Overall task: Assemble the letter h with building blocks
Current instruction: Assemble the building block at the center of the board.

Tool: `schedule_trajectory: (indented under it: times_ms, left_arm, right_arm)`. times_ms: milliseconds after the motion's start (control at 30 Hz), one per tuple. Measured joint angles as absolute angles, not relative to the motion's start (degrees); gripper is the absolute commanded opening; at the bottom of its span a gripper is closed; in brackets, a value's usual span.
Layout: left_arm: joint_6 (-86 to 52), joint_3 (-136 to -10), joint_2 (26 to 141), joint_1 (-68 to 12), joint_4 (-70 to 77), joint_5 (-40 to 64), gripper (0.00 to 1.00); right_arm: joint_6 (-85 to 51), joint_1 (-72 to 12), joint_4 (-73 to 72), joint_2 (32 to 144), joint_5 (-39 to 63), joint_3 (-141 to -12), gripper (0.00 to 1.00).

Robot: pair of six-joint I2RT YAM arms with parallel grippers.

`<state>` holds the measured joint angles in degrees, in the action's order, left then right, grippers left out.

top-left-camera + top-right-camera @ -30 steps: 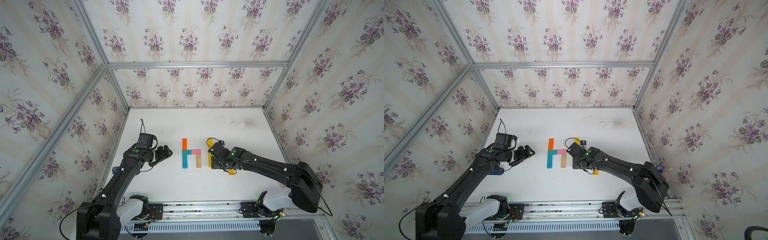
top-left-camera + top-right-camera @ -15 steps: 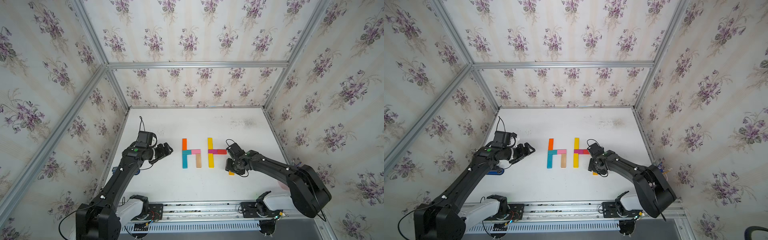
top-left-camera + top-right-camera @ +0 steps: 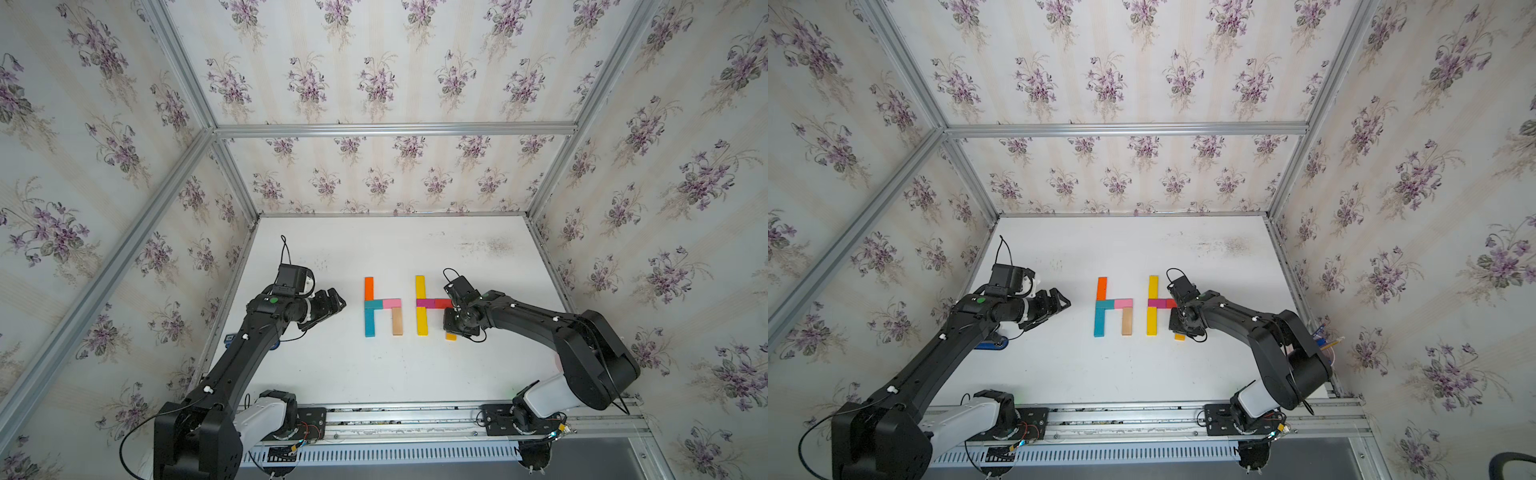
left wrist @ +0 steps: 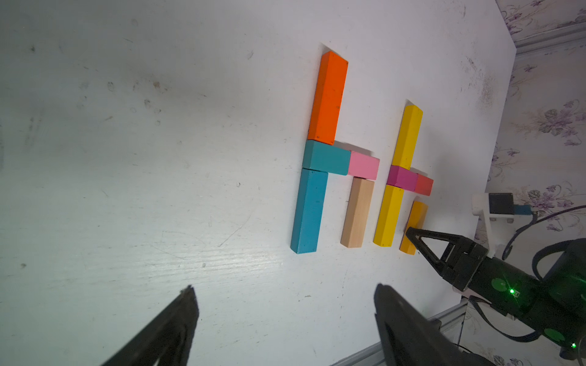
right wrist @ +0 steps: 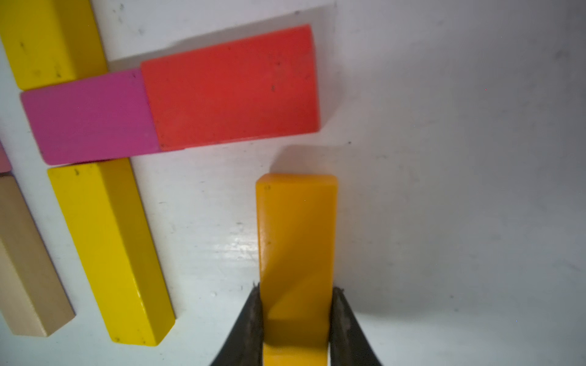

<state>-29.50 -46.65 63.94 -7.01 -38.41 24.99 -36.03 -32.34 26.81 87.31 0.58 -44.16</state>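
Two groups of building blocks lie flat on the white table. One is an h of orange, teal, pink and plain wood bars. Beside it stand two yellow bars in line, with magenta and red bars across. My right gripper is shut on an amber block, which lies below the red bar with a small gap between them. My left gripper hovers open and holds nothing, left of the teal bar.
A blue object lies by the left wall under my left arm. A pink cup of pens stands at the right wall behind my right arm. A metal rail runs along the table's front edge.
My right gripper moved off the yellow and magenta bars to the right, then its jaws closed on the amber block. The left arm barely moved.
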Motion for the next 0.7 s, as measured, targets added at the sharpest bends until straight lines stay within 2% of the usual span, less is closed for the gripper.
schedule_trajectory:
  times_ms: [700]
  left_arm:
    - [-29.5, -46.1, 63.7, -6.9, -38.3, 25.0, 0.89]
  right_arm:
    - [-31.1, -32.4, 31.1, 91.2, -1.7, -48.6, 0.22]
